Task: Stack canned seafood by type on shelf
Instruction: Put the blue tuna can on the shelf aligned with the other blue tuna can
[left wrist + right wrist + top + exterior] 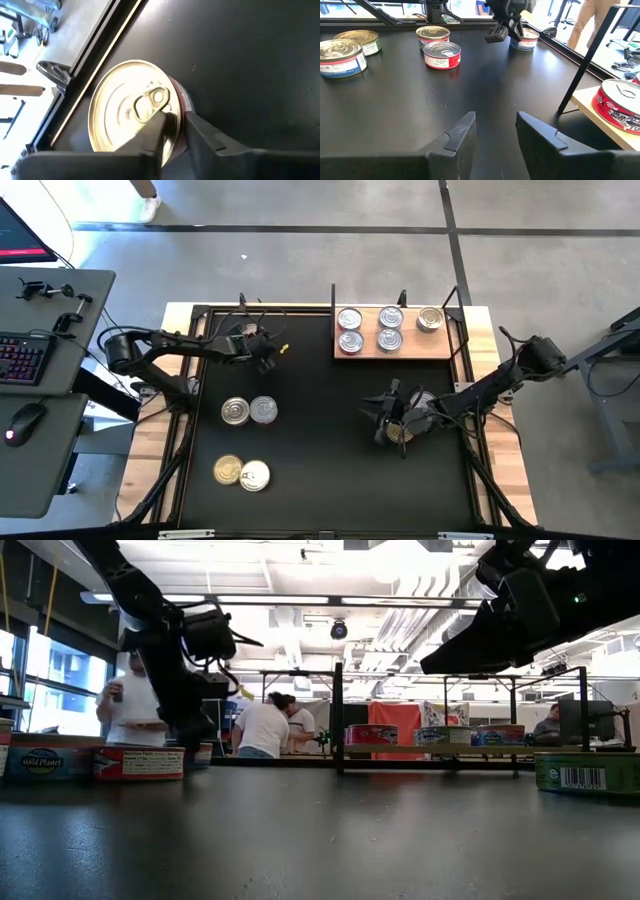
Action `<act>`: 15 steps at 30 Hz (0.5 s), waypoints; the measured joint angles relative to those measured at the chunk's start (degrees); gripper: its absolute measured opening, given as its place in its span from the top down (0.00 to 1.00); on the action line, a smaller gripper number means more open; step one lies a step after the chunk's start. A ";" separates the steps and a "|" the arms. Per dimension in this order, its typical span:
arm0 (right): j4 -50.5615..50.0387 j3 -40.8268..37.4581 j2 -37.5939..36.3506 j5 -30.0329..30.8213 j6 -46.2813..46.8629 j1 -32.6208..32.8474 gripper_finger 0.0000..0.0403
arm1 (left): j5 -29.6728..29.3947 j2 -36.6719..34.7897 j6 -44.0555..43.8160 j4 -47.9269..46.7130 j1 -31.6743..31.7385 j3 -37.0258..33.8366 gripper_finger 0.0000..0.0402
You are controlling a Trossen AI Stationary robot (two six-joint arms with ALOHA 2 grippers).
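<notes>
The black mat (320, 840) fills the foreground of the low view and covers most of the tabletop (500, 480), and it is where most of the unfinished work lies. At the mat's far right corner is the shelf (445, 348), which carries five tins (349, 318). Four are silver-lidded and sit in two short rows, and one gold-lidded tin sits alone at the end. From the level view they look to be a single layer, though I cannot be sure. I judge the job to be a little under half done. The left claw (176, 116) hangs over the far left part of the mat, just above a gold-lidded tin (125, 100) with a red side. Its fingers are parted only narrowly and are not gripping anything that I can make out (the tin appears to sit flat on the mat beneath them). The right claw (495, 122) is low over the right side of the mat, released and empty, with bare mat between its fingers. At least one tin (400, 432) lies just beside it, and the arm hides whether there is another. On the left half of the mat, well apart from the shelf, one pair of tins (249, 411) sits touching and a second pair (241, 472) sits nearer the front edge. So about seven tins are not yet shelved, and sorting them onto their matching kinds is the bulk of what is left.
</notes>
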 joint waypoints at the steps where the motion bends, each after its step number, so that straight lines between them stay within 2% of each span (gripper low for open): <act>1: 0.03 0.00 0.00 0.00 0.02 0.00 0.67 | 0.13 -0.11 0.42 0.02 -0.20 0.00 0.92; 3: 0.04 0.00 0.00 -0.02 0.00 0.00 0.67 | 0.46 -0.13 1.18 -0.07 -0.90 -0.01 0.98; 7: 0.09 0.00 0.00 -0.53 -0.08 0.00 0.67 | 0.67 -0.08 1.55 -0.35 -3.12 -0.06 0.99; 12: 0.17 0.00 0.00 -3.24 -1.36 0.00 0.67 | 7.06 0.49 1.26 -2.56 -8.09 -0.79 1.00; 15: 0.43 0.02 0.00 -4.65 -1.49 0.00 0.67 | 8.45 0.16 -0.43 -0.56 -11.90 -0.17 1.00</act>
